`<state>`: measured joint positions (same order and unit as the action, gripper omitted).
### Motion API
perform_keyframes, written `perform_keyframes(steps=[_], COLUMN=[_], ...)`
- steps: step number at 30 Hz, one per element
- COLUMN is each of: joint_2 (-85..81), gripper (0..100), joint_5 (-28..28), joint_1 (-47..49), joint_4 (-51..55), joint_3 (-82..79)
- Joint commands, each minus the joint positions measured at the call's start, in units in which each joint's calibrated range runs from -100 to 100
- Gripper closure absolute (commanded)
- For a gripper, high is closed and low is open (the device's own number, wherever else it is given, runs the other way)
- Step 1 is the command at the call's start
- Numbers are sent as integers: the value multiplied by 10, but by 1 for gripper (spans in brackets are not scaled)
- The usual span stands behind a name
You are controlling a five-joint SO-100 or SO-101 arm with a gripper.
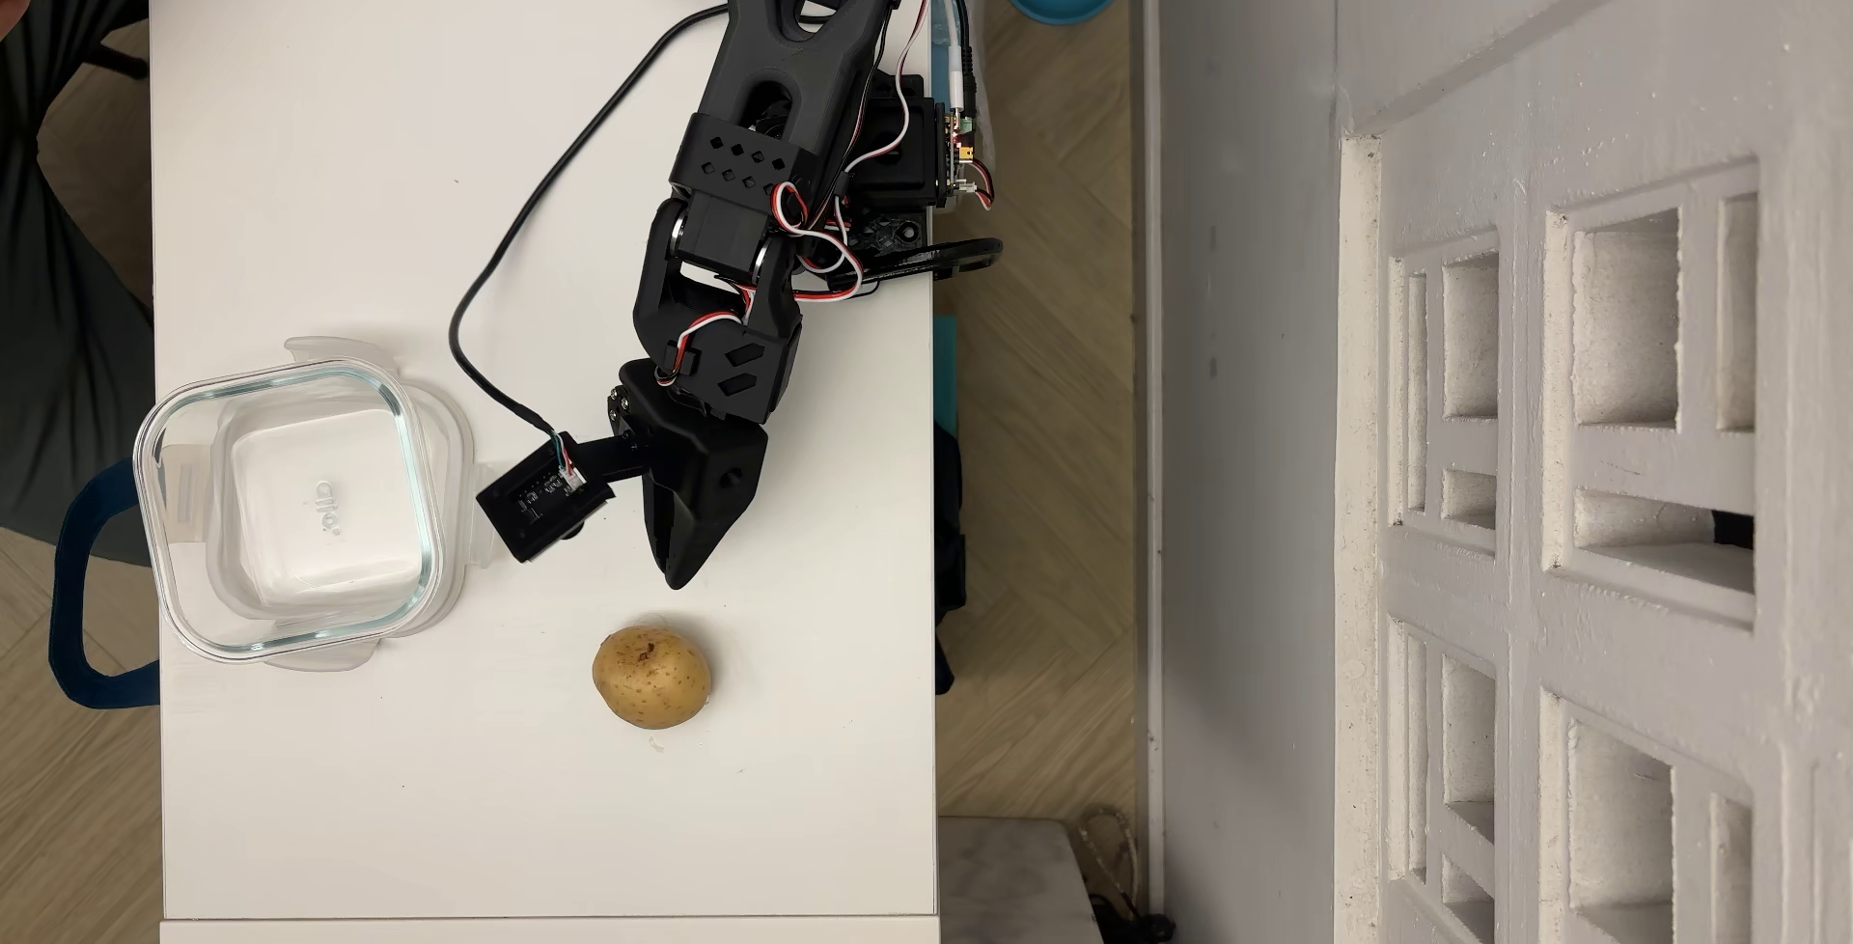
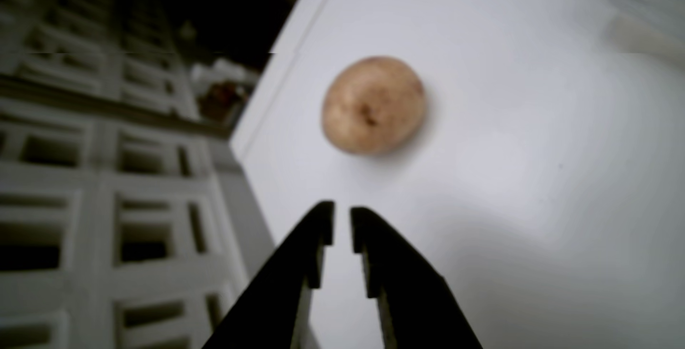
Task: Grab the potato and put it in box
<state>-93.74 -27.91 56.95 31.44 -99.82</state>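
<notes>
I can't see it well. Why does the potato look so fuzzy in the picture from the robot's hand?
The wrist view is out of focus, so the potato and gripper look soft; the overhead view is sharp, showing the potato's speckles and glare on the box rim.

White table [image 1: 401,102] – potato [image 1: 652,676], glass box [image 1: 291,508] on lid [image 1: 446,423], cable [image 1: 521,232]

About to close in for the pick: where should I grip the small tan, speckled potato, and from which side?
Grip the tan speckled potato across its middle, coming down from above. It lies alone on the white table, roundish-oval, clear on all sides. The black gripper is only slightly parted, too narrow for it, so open wide first. The narrower width probably seats best.
</notes>
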Motion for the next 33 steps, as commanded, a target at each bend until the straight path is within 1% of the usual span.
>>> perform_keyframes(steps=[1,2,5,7,9,10,11,13,14,15,16,17,19,21,23,24,25,28,30,33], joint_2=[-6,-6,-6,-6,-5,-5,-5,-5,-5,-5,-5,-5,-5,-5,-2,4,5,5,6,6], gripper=[97,97,97,97,97,97,97,97,97,97,97,97,97,97,97,97,97,97,97,97], joint_5=[-16,-26,-78,-72,-42,-13,-3,52,115,133,167,188,258,288,291,284,257,212,191,187], joint_1=[23,23,11,11,11,11,11,11,11,11,11,11,11,11,11,19,23,25,25,27], joint_4=[-52,-55,-68,-100,-129,-144,-148,-160,-169,-171,-171,-171,-171,-171,-171,-171,-171,-168,-164,-161], joint_3=[7,8,11,5,3,3,3,3,3,3,3,3,3,3,3,3,3,3,3,3])
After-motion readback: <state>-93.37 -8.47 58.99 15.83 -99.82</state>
